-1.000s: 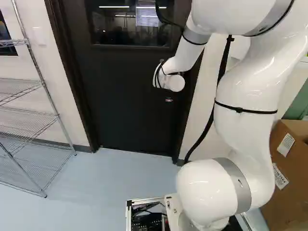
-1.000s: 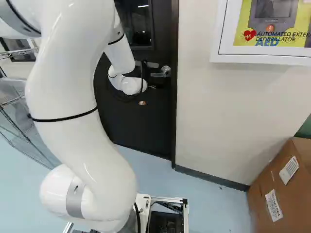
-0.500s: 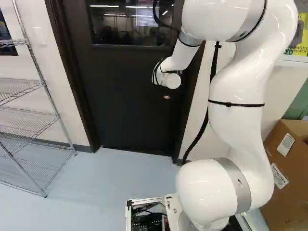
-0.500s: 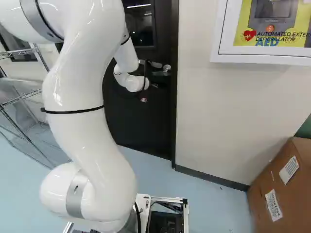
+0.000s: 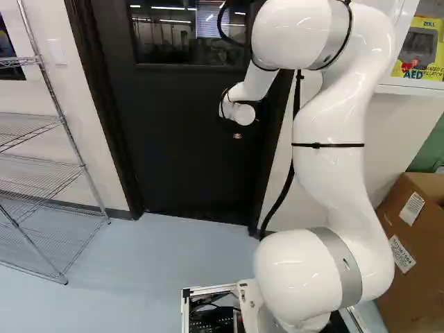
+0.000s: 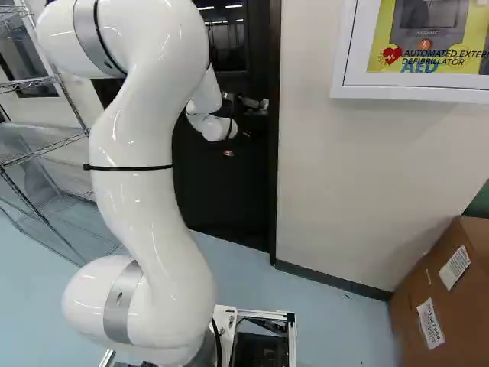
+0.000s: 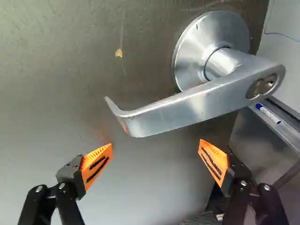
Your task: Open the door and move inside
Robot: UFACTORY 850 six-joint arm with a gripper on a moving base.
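Pincer (image 6: 246,117) spread wide, holding nothing; lever handle (image 7: 187,104) ahead, on dark door (image 5: 180,146)

Lab or workshop, can't tell which — wire shelving (image 5: 31,125) at left, defibrillator cabinet (image 6: 412,90) on right wall, dark windowed door (image 5: 184,139) far, cardboard box (image 6: 458,336) near right.

Wall cab. (image 6: 412,94) at right: yellow panel (image 6: 379,30) w/ "AED", "AUTOMATED EXTER" (rest cut off) & "DEFIBRILLATOR", plus red heart symbol (image 6: 392,55); "ZOLL" near its top in left base view. Cardboard box (image 6: 416,298), near right: 2 white labels w/ barcodes, small print illegible. Pen (image 7: 269,114), right: print illegible.
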